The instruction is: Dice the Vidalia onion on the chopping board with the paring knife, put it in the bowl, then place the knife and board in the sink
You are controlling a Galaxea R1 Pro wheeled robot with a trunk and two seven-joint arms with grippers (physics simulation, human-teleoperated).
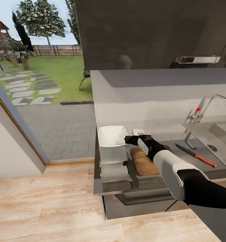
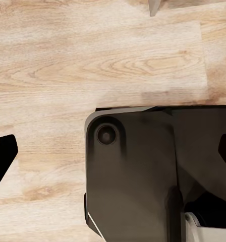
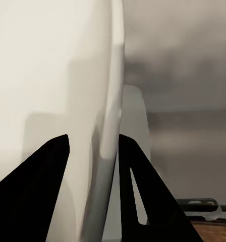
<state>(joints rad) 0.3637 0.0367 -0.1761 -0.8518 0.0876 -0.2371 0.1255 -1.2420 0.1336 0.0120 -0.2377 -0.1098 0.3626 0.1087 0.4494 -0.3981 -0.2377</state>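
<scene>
The deep white squarish bowl stood on the long grey metallic countertop, just left of the brown wooden chopping board; the right gripper reached over the board to the bowl's near side; in the right wrist view its two dark fingers straddled the white wall, one either side; whether they pressed it I could not tell; the red-handled paring knife lay beside the grey steel sink; the left gripper's fingers hung spread above the pale wood floor.

Head high; wrists close (bowl shared)
</scene>
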